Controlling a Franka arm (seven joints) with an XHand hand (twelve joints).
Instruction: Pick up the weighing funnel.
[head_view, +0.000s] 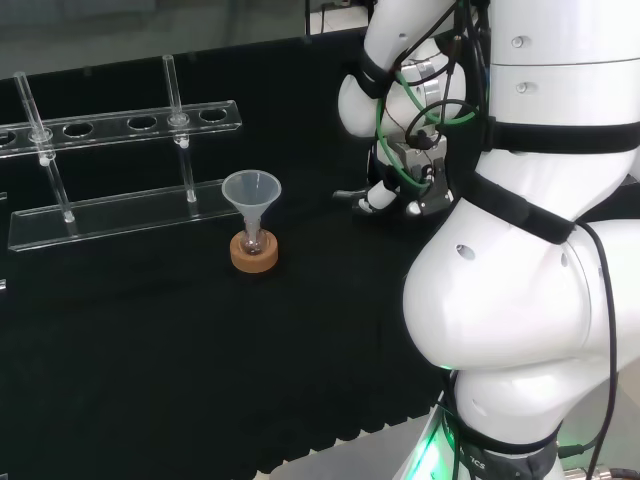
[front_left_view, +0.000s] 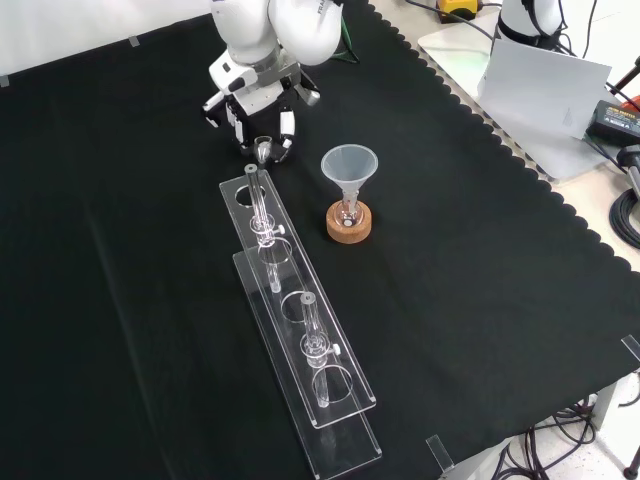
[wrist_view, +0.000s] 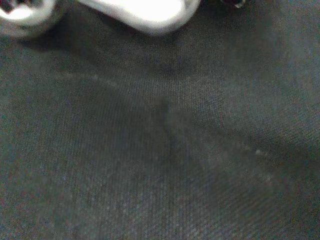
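Observation:
In the front view the weighing funnel (front_left_view: 265, 150), a small clear scoop-like piece, lies on the black cloth just beyond the far end of the clear rack (front_left_view: 300, 330). The hand (front_left_view: 255, 100) hangs low right above it. Its fingers (front_left_view: 286, 126) point down on either side of the piece and are bent in, closing round it. Whether they touch it I cannot tell. In the head view the hand (head_view: 385, 195) is down near the cloth, left of the arm's white links. The wrist view has cloth close up, a faint clear outline (wrist_view: 167, 120) and a blurred white part of the hand (wrist_view: 145, 12).
The big funnel (front_left_view: 349, 165) stands mouth up in a small flask on a cork ring (front_left_view: 349, 222), right of the rack in the front view. The rack holds two thin glass tubes (front_left_view: 258, 205). The scalloped cloth edge (front_left_view: 560, 200) runs along the right.

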